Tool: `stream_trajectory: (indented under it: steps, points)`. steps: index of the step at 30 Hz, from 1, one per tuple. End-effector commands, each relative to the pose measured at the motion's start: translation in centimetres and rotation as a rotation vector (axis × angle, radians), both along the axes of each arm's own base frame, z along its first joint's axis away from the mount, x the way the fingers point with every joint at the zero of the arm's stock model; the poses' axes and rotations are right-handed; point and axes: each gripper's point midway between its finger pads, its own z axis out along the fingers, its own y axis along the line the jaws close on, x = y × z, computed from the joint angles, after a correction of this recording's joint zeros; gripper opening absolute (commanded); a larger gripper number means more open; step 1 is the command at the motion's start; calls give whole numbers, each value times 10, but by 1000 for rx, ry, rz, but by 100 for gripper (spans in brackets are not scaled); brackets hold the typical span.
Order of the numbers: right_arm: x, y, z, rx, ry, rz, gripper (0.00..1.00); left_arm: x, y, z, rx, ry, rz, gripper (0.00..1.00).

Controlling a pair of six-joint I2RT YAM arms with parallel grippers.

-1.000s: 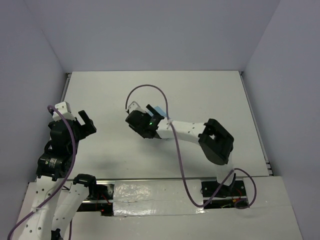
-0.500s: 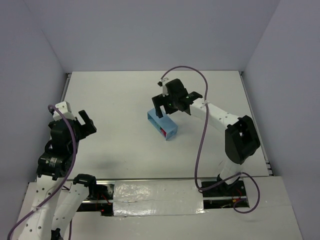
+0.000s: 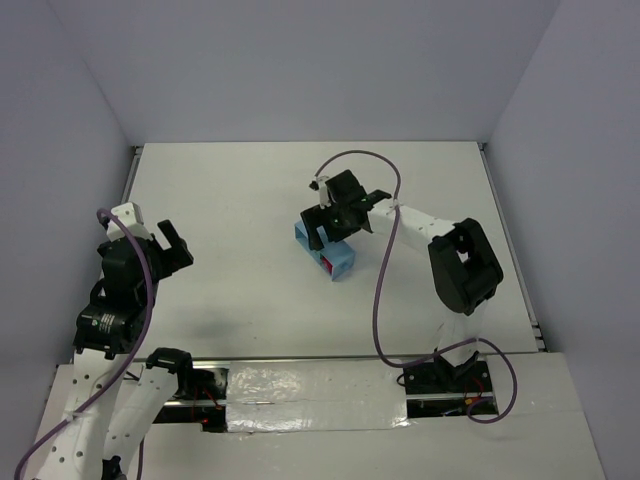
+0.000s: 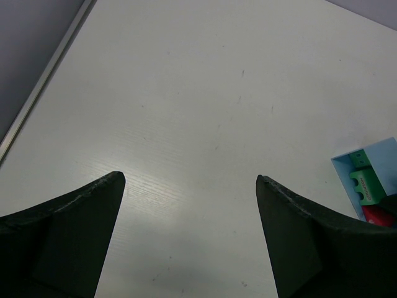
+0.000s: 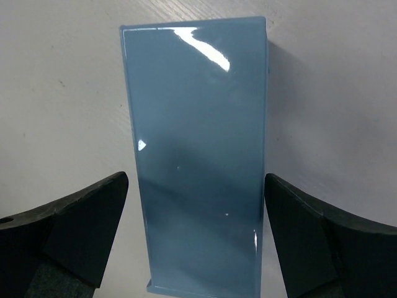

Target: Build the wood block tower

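A light blue tray [image 3: 335,262] lies near the middle of the table. In the left wrist view the tray [image 4: 372,152] sits at the right edge, with a green block [image 4: 366,186] and part of a red block [image 4: 377,216] showing inside it. A bit of the red block [image 3: 328,264] also shows from above. My right gripper [image 3: 330,226] hangs open over the tray's far end. Its own view shows only the tray's flat glossy face [image 5: 198,93] between the spread fingers [image 5: 93,217], with the blocks hidden. My left gripper [image 3: 162,245] [image 4: 189,180] is open and empty over bare table at the far left.
The white table [image 3: 230,190] is enclosed by grey walls at the back and on both sides, with a metal rail [image 3: 131,175] along the left edge. The right arm's purple cable [image 3: 380,290] loops above the table near the tray.
The right gripper swung from left of centre to the tray's far side, uncovering the tray, then came down closer over its far end. The left arm has not moved.
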Motion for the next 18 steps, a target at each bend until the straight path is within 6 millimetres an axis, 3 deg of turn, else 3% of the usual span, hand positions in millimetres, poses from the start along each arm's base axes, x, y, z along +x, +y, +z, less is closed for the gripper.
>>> stream_trajectory:
  steps: [1, 5, 8, 10, 11, 14, 15, 16, 17, 18]
  points:
    - [6, 4, 1, 16, -41, 12, 96, 5, -2, 10, -1, -40, -8, 99]
    - [1, 8, 0, 36, -30, 40, 61, 6, -2, 9, 2, -34, -10, 100]
    - [-6, 17, 7, 54, -41, 68, 49, 6, -2, 9, 0, -36, -13, 99]
    - [-8, 25, 11, 20, -69, 66, 47, 6, -2, 9, 2, -35, -14, 100]
    - [-18, 40, 12, -3, -90, 94, 47, 6, -2, 9, 0, -36, -13, 100]
    - [-16, 49, 13, -146, -196, 32, 45, 6, -1, 8, 2, -31, -2, 100]
    - [-24, 61, 13, -173, -223, 26, 44, 6, -1, 9, 1, -33, -2, 99]
    - [-15, 56, 20, -246, -293, -48, 43, 5, 0, 9, 3, -32, -1, 99]
    - [-15, 57, 14, -291, -313, -69, 42, 5, 1, 9, 3, -33, 6, 99]
    - [-20, 69, 19, -303, -347, -70, 42, 5, 1, 10, 3, -37, 7, 99]
